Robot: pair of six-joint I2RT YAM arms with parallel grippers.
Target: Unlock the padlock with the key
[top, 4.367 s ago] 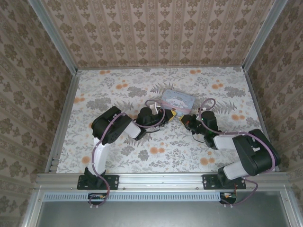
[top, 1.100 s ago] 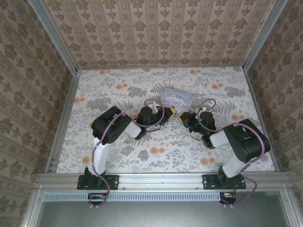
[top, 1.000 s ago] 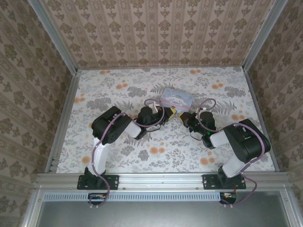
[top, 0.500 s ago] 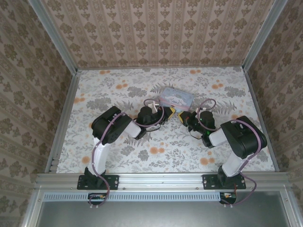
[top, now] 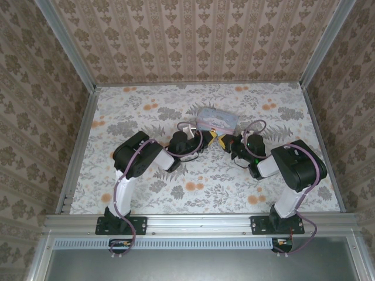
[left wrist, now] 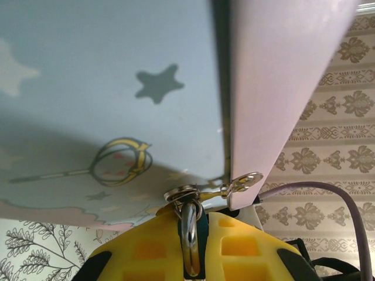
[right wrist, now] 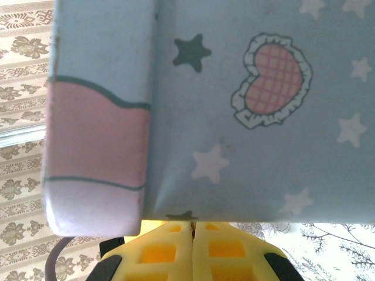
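The padlock (left wrist: 190, 241), dark teal with a shiny silver shackle, is clamped between my left gripper's (left wrist: 193, 218) yellow fingers (left wrist: 143, 249). Its shackle runs through the silver clasp (left wrist: 237, 184) at the edge of the pale blue cartoon tin (left wrist: 105, 99). My right gripper (right wrist: 194, 227) is shut, and a thin brownish sliver, the key (right wrist: 194, 223), shows between its pads, right under the tin (right wrist: 246, 146). In the top view both grippers, left (top: 206, 139) and right (top: 223, 141), meet tip to tip at the tin's (top: 215, 120) near edge.
The tin is tilted and rests against both grippers' tips. Purple cables (top: 255, 126) loop over each wrist. Patterned walls (top: 193, 41) enclose the floral table (top: 140, 105) on three sides, with open surface to the left and behind the tin.
The right arm has shifted slightly leftward, keeping its gripper close to the left one. The tin has shifted slightly back and left. The left gripper has kept hold of the padlock.
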